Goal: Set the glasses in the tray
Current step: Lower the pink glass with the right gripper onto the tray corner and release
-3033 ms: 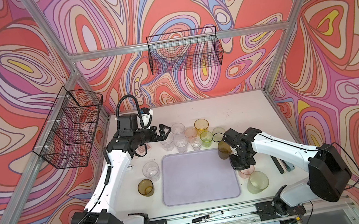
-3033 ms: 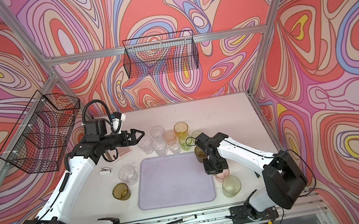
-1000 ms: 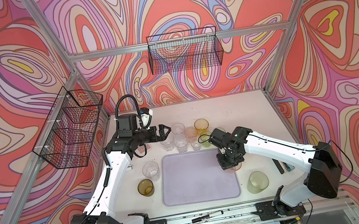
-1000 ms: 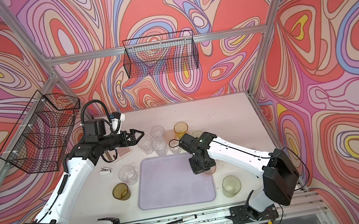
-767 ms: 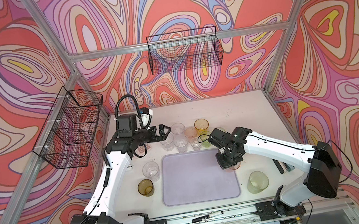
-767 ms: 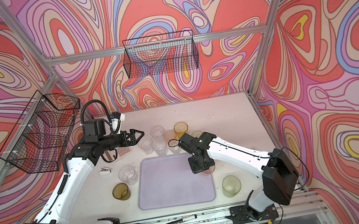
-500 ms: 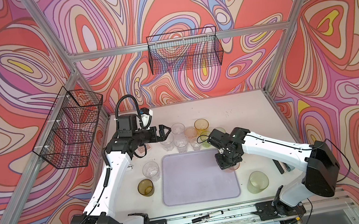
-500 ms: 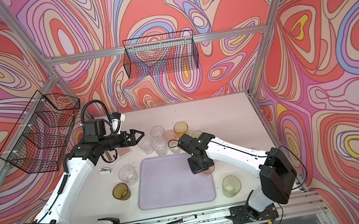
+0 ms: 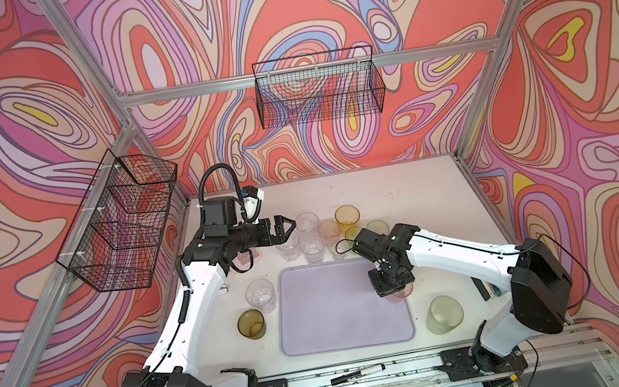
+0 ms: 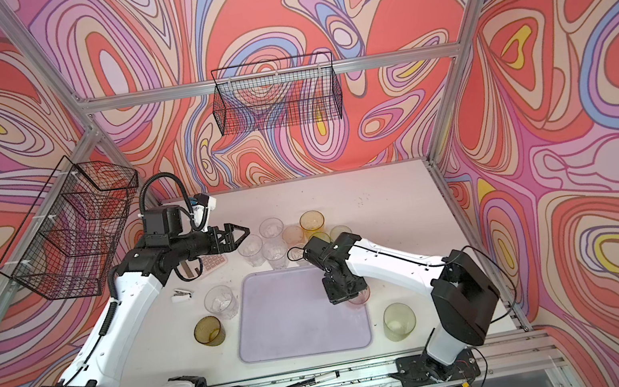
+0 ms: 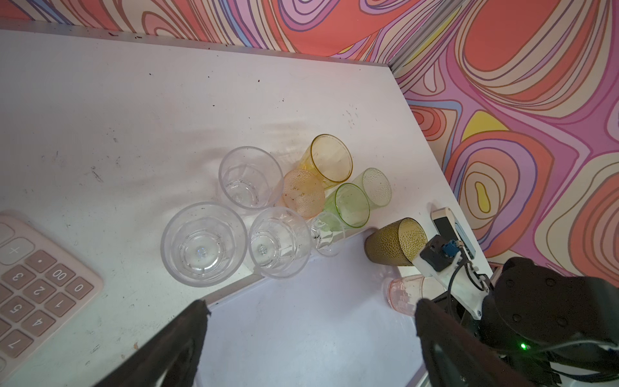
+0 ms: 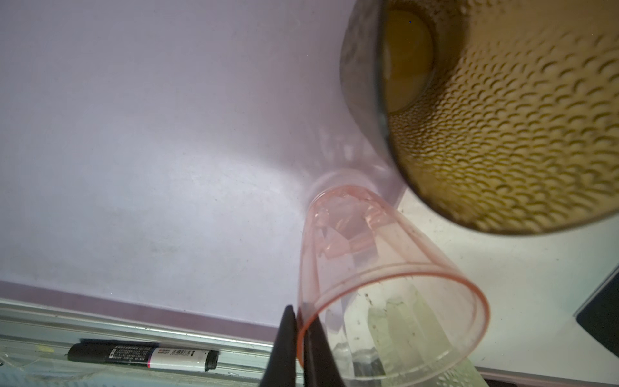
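Pinching the rim of the pink glass (image 9: 402,293), the right end effector (image 9: 392,290) holds it just inside the right edge of the tray (image 9: 331,313), right of centre frame; the left end effector (image 9: 290,227) hangs spread beside clear glasses (image 9: 306,223).

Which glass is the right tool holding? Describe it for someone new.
Find the lavender tray at the table's front centre; at its right edge the right tool pinches the pink glass by its rim. Pink and smooth-walled over a faceted base, it differs from the dimpled olive-brown glass beside it.
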`<state>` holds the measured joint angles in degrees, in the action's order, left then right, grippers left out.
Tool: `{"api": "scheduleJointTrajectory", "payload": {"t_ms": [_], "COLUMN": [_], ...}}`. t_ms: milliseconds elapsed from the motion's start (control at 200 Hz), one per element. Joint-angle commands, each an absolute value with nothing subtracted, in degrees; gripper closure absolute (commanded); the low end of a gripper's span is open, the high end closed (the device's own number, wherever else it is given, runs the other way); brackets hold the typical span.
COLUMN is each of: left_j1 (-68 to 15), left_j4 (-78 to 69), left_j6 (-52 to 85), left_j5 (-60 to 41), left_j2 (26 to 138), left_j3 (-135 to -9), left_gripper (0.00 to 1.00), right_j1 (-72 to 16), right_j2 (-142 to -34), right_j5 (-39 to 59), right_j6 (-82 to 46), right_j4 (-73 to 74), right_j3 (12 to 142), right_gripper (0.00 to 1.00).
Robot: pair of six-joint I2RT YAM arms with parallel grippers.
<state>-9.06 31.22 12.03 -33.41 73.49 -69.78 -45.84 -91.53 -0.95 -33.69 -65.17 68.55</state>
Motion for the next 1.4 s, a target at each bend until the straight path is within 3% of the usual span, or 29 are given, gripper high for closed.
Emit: {"api": "scheduleJointTrajectory", "payload": {"t_ms": [0,701,1127,1397], "left_j1": [-9.5,-9.6,-9.7,-9.8], "left_j4": [32.5,32.7,32.8,32.5], "left_j6": [11.6,11.4,11.4,11.7], "left_j5": [-33.5,-34.1,-33.5,-32.4], "left_j2": [72.6,73.1,72.2,72.2], "left_j3": [-71.4,-71.6,-71.4,-71.8], "left_gripper": [0.01,0.01,0.01,0.0], "right_j1": [-46.1,-46.1,-47.0,-47.0], "right_j2": [-93.0,-94.2,-89.3,-81.6], "right_j5": [-2.8,-5.2,-5.5,-6.1], "right_j6": [-33.1,-32.4,-33.6,-36.7], "right_j4": [-65.3,-64.6,-66.7,-72.8], "right_j3": [70.2,71.1,73.2,73.4], "right_gripper": [1.0,0.86,0.52,0.48]}}
